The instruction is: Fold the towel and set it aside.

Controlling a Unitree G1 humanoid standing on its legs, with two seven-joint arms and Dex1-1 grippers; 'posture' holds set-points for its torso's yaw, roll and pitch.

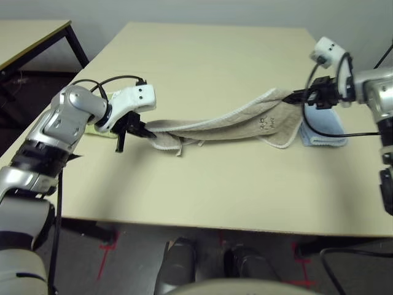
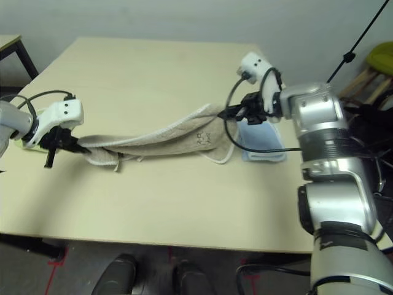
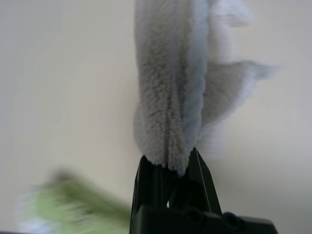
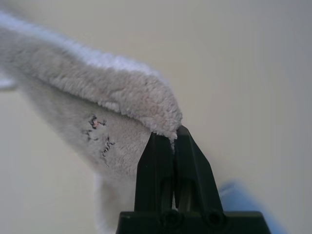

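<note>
Towel, dark printed mark illegible

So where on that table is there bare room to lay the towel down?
The far half of the table, beyond the towel, is bare, and so is the near strip before it. It is crowded at the right by the light-blue cloth and at the left by the green cloth.

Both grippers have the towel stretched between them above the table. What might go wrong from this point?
The left gripper and right gripper each pinch only a thin edge of the towel, so an end may slip free. The sagging right end hangs beside the light-blue cloth and could drag it.
</note>
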